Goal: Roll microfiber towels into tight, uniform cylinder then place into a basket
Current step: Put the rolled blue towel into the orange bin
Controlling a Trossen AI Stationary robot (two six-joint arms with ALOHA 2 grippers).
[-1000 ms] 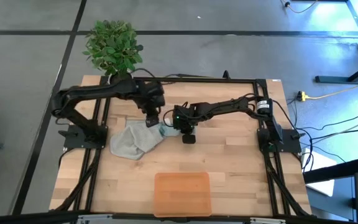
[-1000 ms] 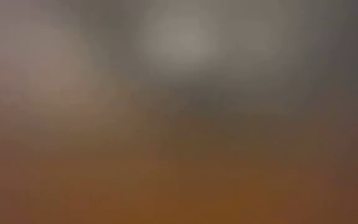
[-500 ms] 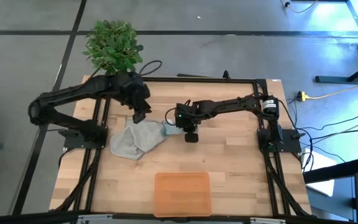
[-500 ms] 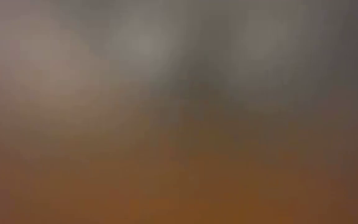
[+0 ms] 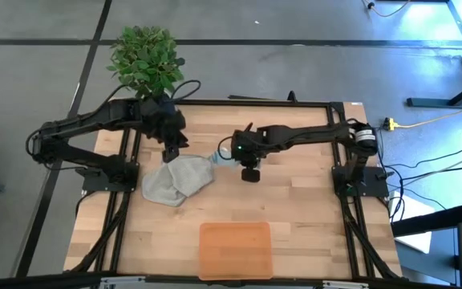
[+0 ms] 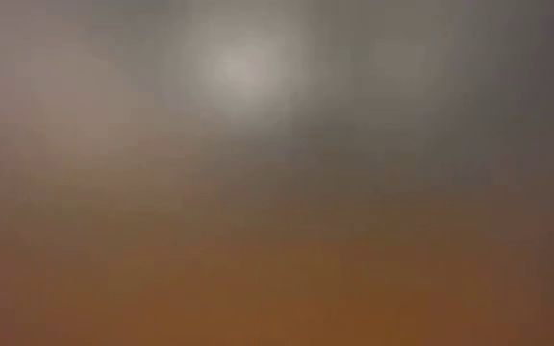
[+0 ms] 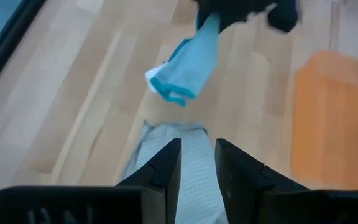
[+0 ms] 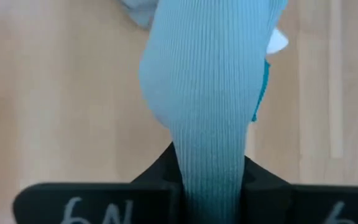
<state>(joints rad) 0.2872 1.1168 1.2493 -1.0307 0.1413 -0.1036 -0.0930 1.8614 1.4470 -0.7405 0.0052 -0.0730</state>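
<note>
The pale butcher-block wooden table [image 5: 295, 201] carries a crumpled light grey cloth [image 5: 175, 181] at left and a shallow orange tray [image 5: 235, 249] near.

Ribbed blue cloth [image 8: 210, 93], wooden table [image 5: 295, 209]

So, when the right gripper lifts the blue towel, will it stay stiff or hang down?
Probably floppy: the blue towel droops in a loose fold from the right gripper, which is shut on it. It seems light, as a small pinch holds it. It may drag on the grey towel beside it.
</note>
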